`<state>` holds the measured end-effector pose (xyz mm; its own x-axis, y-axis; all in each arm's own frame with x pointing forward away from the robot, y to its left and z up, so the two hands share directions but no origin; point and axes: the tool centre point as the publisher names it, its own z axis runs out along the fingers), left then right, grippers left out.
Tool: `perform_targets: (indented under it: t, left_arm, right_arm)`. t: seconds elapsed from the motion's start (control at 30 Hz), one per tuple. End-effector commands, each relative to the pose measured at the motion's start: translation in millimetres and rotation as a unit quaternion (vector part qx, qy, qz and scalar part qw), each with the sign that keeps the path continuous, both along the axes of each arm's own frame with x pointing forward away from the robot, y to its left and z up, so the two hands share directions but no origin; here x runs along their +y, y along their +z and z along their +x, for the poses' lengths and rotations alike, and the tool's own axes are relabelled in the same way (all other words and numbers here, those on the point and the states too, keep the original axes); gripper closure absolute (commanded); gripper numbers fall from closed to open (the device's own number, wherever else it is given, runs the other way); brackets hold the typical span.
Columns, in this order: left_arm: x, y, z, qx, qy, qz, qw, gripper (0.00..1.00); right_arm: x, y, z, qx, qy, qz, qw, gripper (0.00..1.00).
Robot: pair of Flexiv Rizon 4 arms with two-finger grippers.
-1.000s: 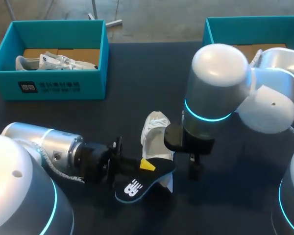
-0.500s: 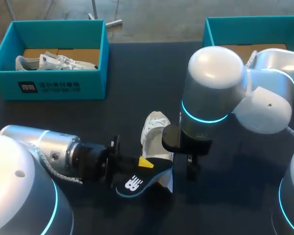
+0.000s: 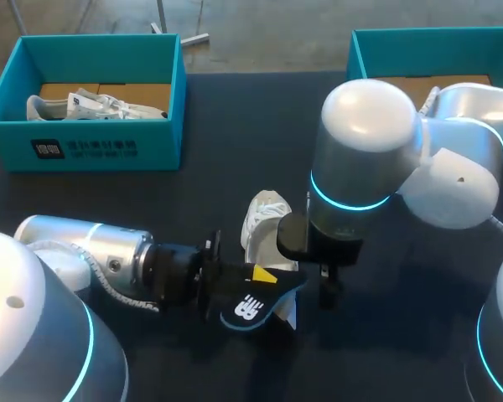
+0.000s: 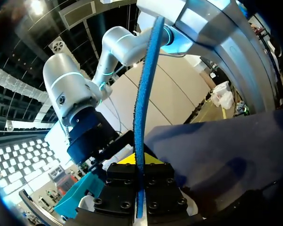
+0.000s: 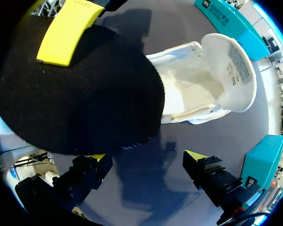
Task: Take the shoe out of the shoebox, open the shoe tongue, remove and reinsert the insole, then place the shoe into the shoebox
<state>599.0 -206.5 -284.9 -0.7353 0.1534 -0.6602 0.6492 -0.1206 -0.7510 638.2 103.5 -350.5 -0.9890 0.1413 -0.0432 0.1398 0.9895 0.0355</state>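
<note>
The white shoe (image 3: 264,219) lies on the dark table in the middle, its tongue (image 5: 230,70) folded open over the empty inside. My left gripper (image 3: 250,283) comes in low from the left and is shut on the insole (image 3: 253,306), black on top with a blue underside and a white logo. It holds the insole on edge beside the shoe's heel. In the left wrist view the insole's blue edge (image 4: 142,108) rises from between the fingers of the left gripper (image 4: 139,165). My right gripper (image 5: 146,157) hangs open over the table just right of the shoe (image 5: 193,84), with the insole (image 5: 80,89) to its left.
A teal shoebox (image 3: 88,146) at the back left holds another white shoe (image 3: 92,105). A second teal shoebox (image 3: 377,46) stands at the back right, partly behind my right arm (image 3: 369,142). Bare table lies between the boxes and in front of the shoe.
My left gripper has moved right with the insole, closer to the shoe's heel, and the insole now stands more on edge. The right arm has shifted slightly left and then held still.
</note>
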Motion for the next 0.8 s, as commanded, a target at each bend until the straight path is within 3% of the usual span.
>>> perform_targets:
  t: [0.03, 0.33, 0.8]
  left_arm:
    - [-9.5, -6.0, 7.1, 0.002, 0.003, 0.0, 1.0, 1.0]
    - [-7.8, -10.4, 16.7, 0.002, 0.016, 0.007, 1.0, 1.0]
    - [-3.1, -5.7, 16.1, 0.002, 0.011, 0.004, 1.0, 1.0]
  right_arm:
    - [1.0, -2.5, -0.1, 0.0, 0.0, 0.0, 1.0, 0.0]
    - [1.0, -2.5, -0.1, 0.0, 0.0, 0.0, 1.0, 0.0]
    - [1.0, -2.5, -0.1, 0.0, 0.0, 0.0, 1.0, 0.0]
